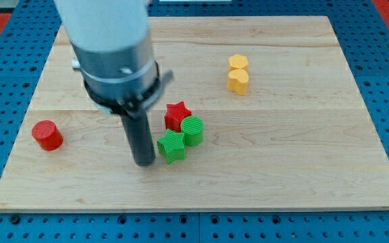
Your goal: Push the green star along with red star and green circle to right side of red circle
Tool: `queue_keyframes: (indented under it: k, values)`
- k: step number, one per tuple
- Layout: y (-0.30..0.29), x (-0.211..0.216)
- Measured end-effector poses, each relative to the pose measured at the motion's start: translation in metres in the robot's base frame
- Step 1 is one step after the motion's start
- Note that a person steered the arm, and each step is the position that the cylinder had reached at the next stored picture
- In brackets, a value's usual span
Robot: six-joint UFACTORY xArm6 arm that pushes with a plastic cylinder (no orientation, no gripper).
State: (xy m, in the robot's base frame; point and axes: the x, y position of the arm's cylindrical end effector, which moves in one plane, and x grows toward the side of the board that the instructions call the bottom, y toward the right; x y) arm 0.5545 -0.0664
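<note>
The green star (171, 146) lies near the middle of the wooden board, touching the green circle (192, 129) to its upper right. The red star (177, 115) sits just above them, against the green circle. The red circle (47, 135) stands alone at the view's left. My tip (144, 163) rests on the board just left of the green star, close to it or touching it. The rod rises from there into the arm's grey body at the view's top left.
Two yellow blocks stand together at the view's upper right, a yellow hexagon (238, 63) above a yellow heart-like block (238, 81). The wooden board (302, 169) lies on a blue pegboard.
</note>
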Motion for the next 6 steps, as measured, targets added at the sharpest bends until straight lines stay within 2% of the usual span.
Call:
queue_keyframes:
  k: [1,2,3,4,6]
  values:
    - [0.015,-0.001]
    - [0.015,-0.039]
    - [0.04,-0.015]
    - [0.111,0.018]
    - [0.228,-0.129]
